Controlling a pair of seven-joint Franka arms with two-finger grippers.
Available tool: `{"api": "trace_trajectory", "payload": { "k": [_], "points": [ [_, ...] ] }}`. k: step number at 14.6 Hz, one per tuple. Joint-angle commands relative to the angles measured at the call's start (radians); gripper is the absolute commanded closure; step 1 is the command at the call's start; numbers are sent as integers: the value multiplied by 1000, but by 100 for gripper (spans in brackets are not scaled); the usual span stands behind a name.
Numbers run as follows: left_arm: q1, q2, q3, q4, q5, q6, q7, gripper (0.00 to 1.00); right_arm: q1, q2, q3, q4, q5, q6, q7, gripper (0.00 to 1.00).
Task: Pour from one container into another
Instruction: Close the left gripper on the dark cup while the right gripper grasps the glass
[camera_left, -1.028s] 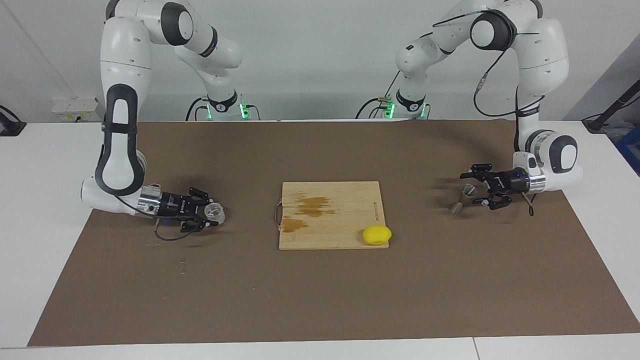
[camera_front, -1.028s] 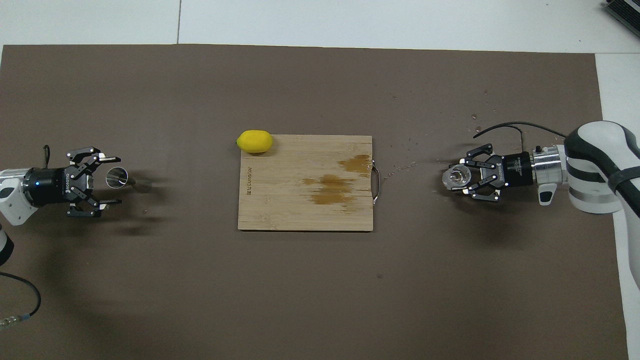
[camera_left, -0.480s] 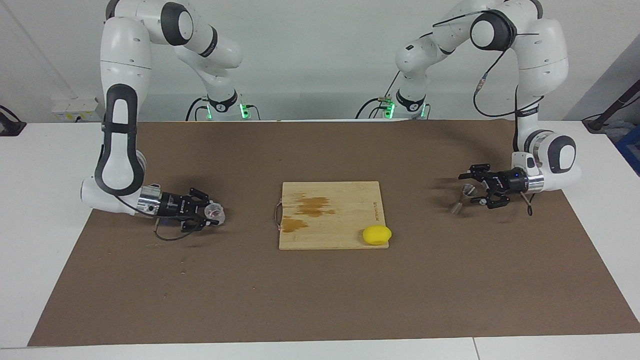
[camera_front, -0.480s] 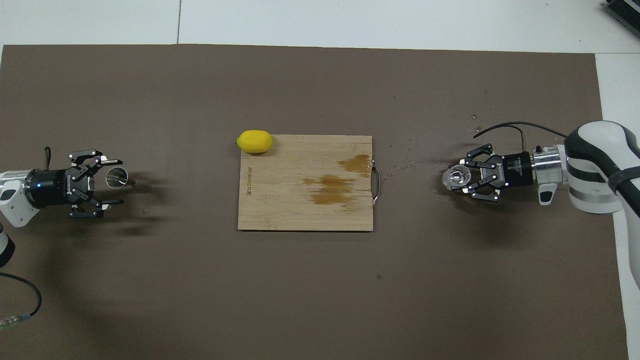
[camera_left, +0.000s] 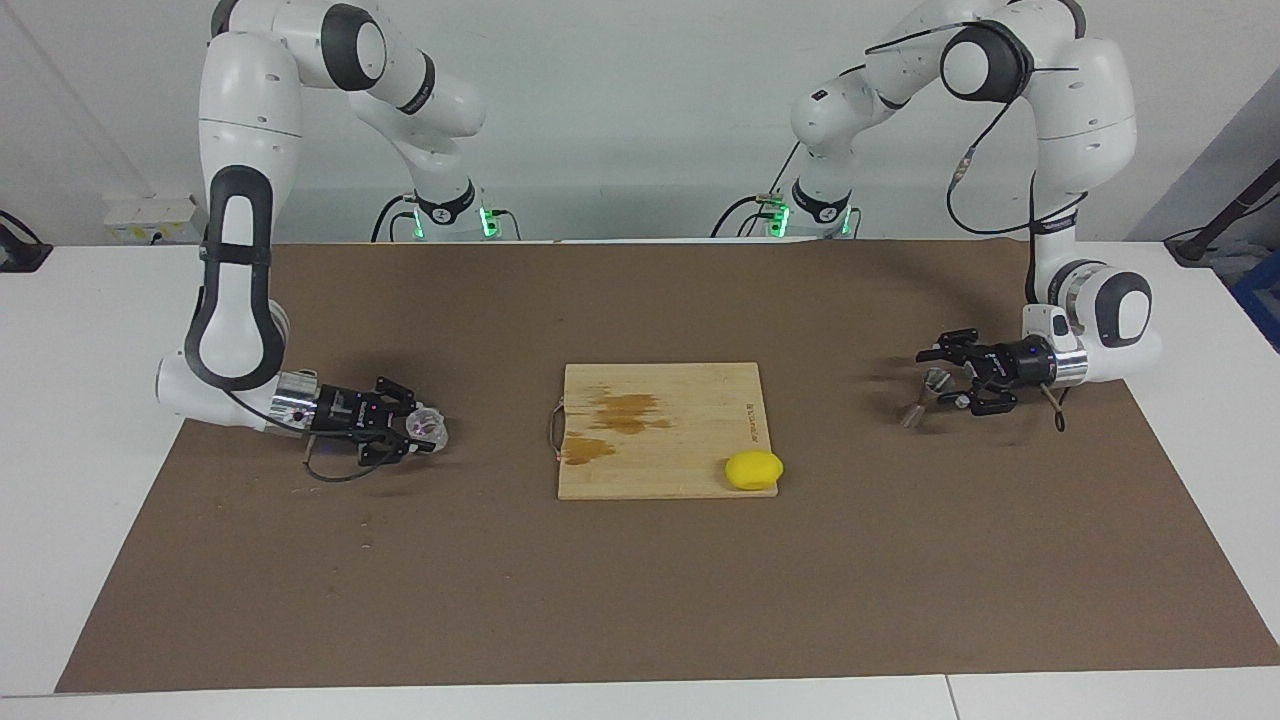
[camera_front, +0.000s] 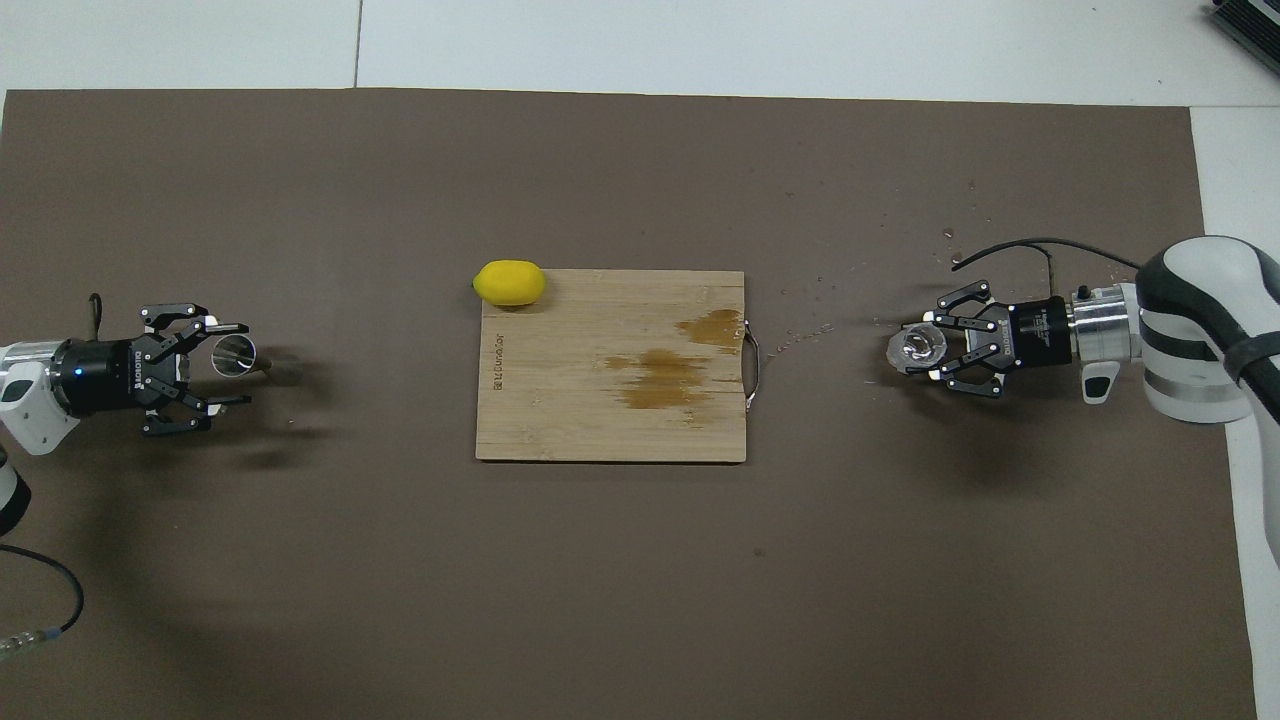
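At the left arm's end of the table, the left gripper (camera_front: 228, 363) hovers level well above the mat, fingers spread either side of the metal jigger (camera_front: 234, 355); contact hard to call, gap on one side looks clear. Jigger stands on the mat, its lower cone mostly hidden from overhead. Toward the right arm's end, the right gripper (camera_left: 422, 431) is pinched on the clear glass tumbler (camera_left: 430, 427), which sits at or just above the mat (camera_front: 600, 570); can't tell whether it's lifted or what's inside, glass is too transparent. Both wrists run off the overhead view's edges. Between them: wooden cutting board (camera_front: 610, 420) with dark wet stains, lemon (camera_front: 510, 282) on its corner farther from the robots, wire handle facing the tumbler. Brown mat covers a white table; small specks on the mat near the tumbler. Plain white wall at the robots' end.
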Motion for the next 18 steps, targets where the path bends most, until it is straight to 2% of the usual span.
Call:
{"api": "trace_trajectory", "payload": {
  "k": [1,3,4,8,14,18],
  "points": [
    [-4,0,7,-9,-2,7,25,39,-4,-33,3,-4,25,11,-28,100],
    [-4,0,7,-9,-3,10,25,49,-2,-51,5,-2,26,12,-26,100],
    [-4,0,7,-9,-3,13,26,58,-2,-62,5,-2,26,12,-23,100],
    [-5,0,7,-9,-6,13,25,71,10,-109,5,-4,26,17,10,100],
    [-43,-4,-2,6,-45,1,3,72,34,-182,6,-4,26,4,104,100],
    [-86,-27,-7,5,-48,-13,-153,72,54,-215,14,-4,29,9,190,100]
  ]
}}
